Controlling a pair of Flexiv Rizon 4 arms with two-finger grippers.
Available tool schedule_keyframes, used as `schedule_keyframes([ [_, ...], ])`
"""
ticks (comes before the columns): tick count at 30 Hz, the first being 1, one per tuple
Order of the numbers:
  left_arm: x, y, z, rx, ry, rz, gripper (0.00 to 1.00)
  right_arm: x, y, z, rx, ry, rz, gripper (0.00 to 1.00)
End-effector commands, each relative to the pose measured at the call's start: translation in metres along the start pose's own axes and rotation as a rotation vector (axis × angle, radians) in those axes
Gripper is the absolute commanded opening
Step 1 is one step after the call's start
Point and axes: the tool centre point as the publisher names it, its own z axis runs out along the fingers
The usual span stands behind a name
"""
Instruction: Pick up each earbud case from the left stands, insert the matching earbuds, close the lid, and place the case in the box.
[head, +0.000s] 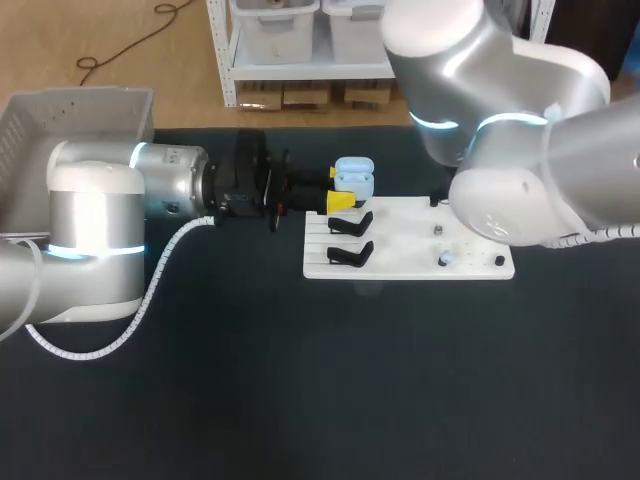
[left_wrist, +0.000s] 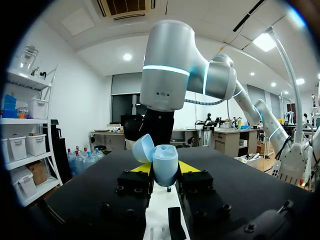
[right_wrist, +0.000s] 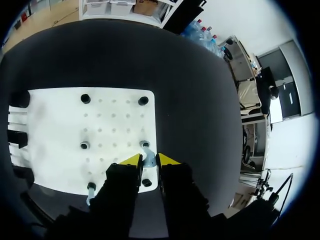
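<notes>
A light blue earbud case (head: 353, 178) with its lid open sits just past the far left edge of the white board (head: 400, 262). My left gripper (head: 338, 187) is shut on it. In the left wrist view the case (left_wrist: 164, 169) stands upright between the yellow tips of the left gripper (left_wrist: 165, 167), its lid (left_wrist: 142, 148) tipped back. My right gripper (right_wrist: 149, 160) points down at the board (right_wrist: 60, 120), its fingers closed around a small pale earbud (right_wrist: 148, 155) just lifted off its peg. In the head view the right arm (head: 520, 180) hides that gripper.
Two black stands (head: 350, 222) (head: 350, 253) on the board's left side hold nothing. Small pegs (head: 445, 260) and black studs (head: 500, 261) dot the right side. A grey box (head: 60, 120) stands at the far left. Dark tabletop lies open in front.
</notes>
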Motion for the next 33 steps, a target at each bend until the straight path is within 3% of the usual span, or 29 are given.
schedule_keyframes([
  [1,0.000,0.000,0.000,0.001,-0.001,0.001,0.00,0.017,-0.011,-0.025,-0.028,-0.026,0.017,0.00],
  [12,0.000,0.000,0.000,0.001,-0.001,0.001,0.00,0.044,-0.013,-0.093,-0.150,-0.111,0.037,0.00],
  [16,0.000,0.000,0.000,0.001,-0.001,0.001,0.00,0.052,-0.006,-0.124,-0.275,-0.108,0.010,0.00],
  [18,0.000,0.000,0.000,0.001,-0.001,0.001,0.00,0.056,-0.001,-0.139,-0.364,-0.079,-0.015,0.00],
  [21,0.000,0.000,0.000,0.001,-0.001,0.001,0.00,0.060,0.009,-0.156,-0.426,-0.013,-0.046,0.00],
  [26,0.000,0.000,0.000,0.001,-0.001,0.001,0.00,0.063,0.027,-0.176,-0.416,0.044,-0.085,0.00],
  [33,0.000,0.000,0.000,0.001,-0.001,0.001,0.00,0.072,0.046,-0.189,-0.385,0.049,-0.156,0.00],
])
